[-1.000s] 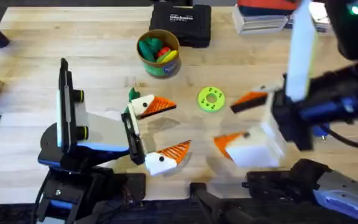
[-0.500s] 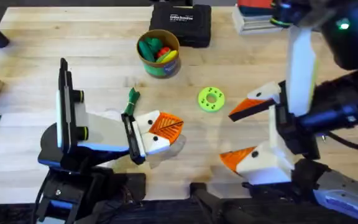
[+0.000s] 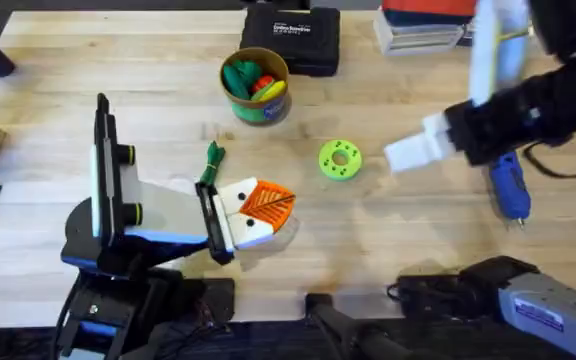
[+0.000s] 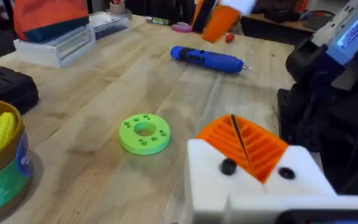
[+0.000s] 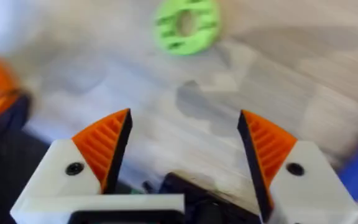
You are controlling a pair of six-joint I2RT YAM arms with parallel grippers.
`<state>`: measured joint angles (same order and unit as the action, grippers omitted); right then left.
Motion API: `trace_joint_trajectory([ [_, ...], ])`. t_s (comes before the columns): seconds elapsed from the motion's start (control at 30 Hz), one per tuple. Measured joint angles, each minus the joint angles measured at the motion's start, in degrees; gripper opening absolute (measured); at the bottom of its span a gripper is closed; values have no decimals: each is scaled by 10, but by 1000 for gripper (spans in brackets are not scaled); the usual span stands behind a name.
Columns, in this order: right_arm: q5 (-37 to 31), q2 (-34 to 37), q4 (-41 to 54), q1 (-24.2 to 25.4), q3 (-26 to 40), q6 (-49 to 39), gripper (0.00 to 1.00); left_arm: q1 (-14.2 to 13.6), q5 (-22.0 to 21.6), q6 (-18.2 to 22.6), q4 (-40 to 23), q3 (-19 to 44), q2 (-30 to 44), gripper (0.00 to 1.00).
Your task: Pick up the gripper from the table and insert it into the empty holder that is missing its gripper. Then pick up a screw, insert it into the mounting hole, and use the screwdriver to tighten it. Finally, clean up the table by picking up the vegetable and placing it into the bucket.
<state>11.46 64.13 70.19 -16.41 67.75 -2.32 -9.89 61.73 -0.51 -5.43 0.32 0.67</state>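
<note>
Left gripper (image 3: 263, 208): low over the table's near middle; white fingers with orange ribbed pads (image 4: 244, 146) pressed together, nothing between them.
Right gripper (image 5: 182, 152): raised over the right side of the table; in its wrist view the two orange pads (image 5: 104, 144) stand wide apart — nothing held. In the overhead view the arm shows dark and blurred above the screwdriver.
Screwdriver (image 3: 509, 187): blue, pen-shaped, lying flat on the table at the right, thin bit pointing toward the near edge; also in the left wrist view (image 4: 207, 60), well beyond the disc.
Vegetable (image 3: 211, 162): small, dark green, elongated; lies on the table just beside the left gripper, on its far side, apart from the bucket.
Bucket (image 3: 255, 85): yellow-green can with brown rim, upright at the far middle — green, red and yellow toy produce inside; its wall shows in the left wrist view (image 4: 5, 180).
Disc (image 3: 340, 159): lime-green, round, with holes; flat on the table between the two grippers.
Black case (image 3: 290, 38): at the far edge, just behind the bucket.
Table (image 3: 168, 130): light wooden butcher-block.
</note>
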Motion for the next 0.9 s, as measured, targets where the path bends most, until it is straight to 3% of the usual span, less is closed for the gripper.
trace_joint_trajectory([
  [0.23, -100, 16, -36, 228, 0, -46, 993, 0, 0, 0, 0, 0, 0, 4],
  [0.47, -123, 80, -89, 382, 0, -159, 994, 0, -1, 0, 0, 0, 0, 4],
  [0.63, -128, 140, -87, 441, 0, -202, 994, 0, -3, 0, 0, 0, 0, 4],
  [0.9, -127, 228, -110, 480, 0, -241, 993, 0, -3, 0, 0, 0, 0, 4],
])
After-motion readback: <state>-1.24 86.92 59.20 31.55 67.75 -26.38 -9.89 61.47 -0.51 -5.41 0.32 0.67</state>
